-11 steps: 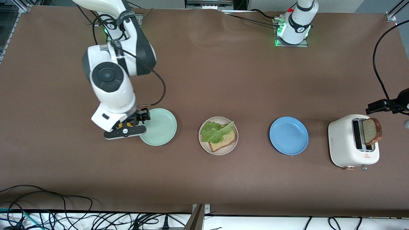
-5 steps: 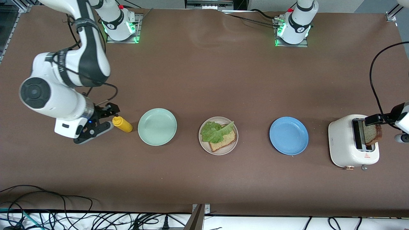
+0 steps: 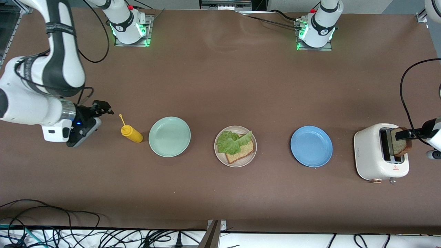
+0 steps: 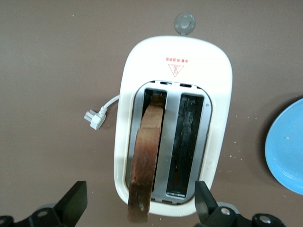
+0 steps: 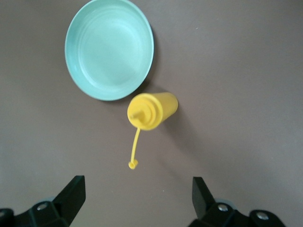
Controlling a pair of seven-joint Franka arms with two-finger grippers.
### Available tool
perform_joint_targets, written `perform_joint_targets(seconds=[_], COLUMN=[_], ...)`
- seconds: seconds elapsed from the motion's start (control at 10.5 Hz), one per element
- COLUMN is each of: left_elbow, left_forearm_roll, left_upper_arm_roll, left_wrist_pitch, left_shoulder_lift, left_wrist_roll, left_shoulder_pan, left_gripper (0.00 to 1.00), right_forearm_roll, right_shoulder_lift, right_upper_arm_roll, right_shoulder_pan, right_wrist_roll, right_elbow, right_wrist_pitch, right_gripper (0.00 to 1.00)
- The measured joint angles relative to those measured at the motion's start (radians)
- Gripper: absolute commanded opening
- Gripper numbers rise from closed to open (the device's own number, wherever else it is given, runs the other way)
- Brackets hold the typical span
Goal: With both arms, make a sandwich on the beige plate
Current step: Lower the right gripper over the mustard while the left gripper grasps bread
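My left gripper [image 4: 137,208] hangs spread over the toaster's [image 3: 372,162] bread slice [image 4: 144,165]; gripping it crooked could jam it. The right gripper [image 5: 135,201] moves spread away from the mustard bottle [image 3: 132,133]; the beige plate [image 3: 220,156] sits mid-table.

You have a brown table [image 3: 220,79] carrying a mint-green plate [image 3: 169,136], a pale beige plate [image 3: 235,162] with brown bread [image 3: 243,151] under green lettuce [image 3: 231,142], a blue plate [image 3: 311,146], a yellow bottle [image 3: 132,134], and a white toaster [image 3: 373,155] showing a dark-crusted slice [image 3: 401,144].
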Motion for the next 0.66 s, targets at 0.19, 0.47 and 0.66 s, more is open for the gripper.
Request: perform_joint_targets(seconds=[0.19,0.47,0.66], left_elbow=[0.000,0.000,0.000], left_forearm_roll=[0.000,0.000,0.000], left_upper_arm_roll=[-0.001,-0.005,-0.006], left_wrist_pitch=[0.030,0.034,0.034], left_shoulder_lift=[0.017,0.031,0.037], left_wrist_roll=[0.000,0.004,0.004], left_shoulder_pan=[0.000,-0.001,-0.003], left_gripper=[0.65,0.06,0.00], right_forearm_roll=[0.087,0.172,0.260], right_shoulder_lift=[0.001,0.017,0.054], right_upper_arm_roll=[-0.001,-0.001,-0.001], right_shoulder_pan=[-0.063,-0.129,-0.155], right_wrist_roll=[-0.204,-0.457,-0.613], right_elbow=[-0.058,-0.098,-0.104], right_wrist_pitch=[0.000,0.001,0.001], right_gripper=[1.00,1.00,1.00])
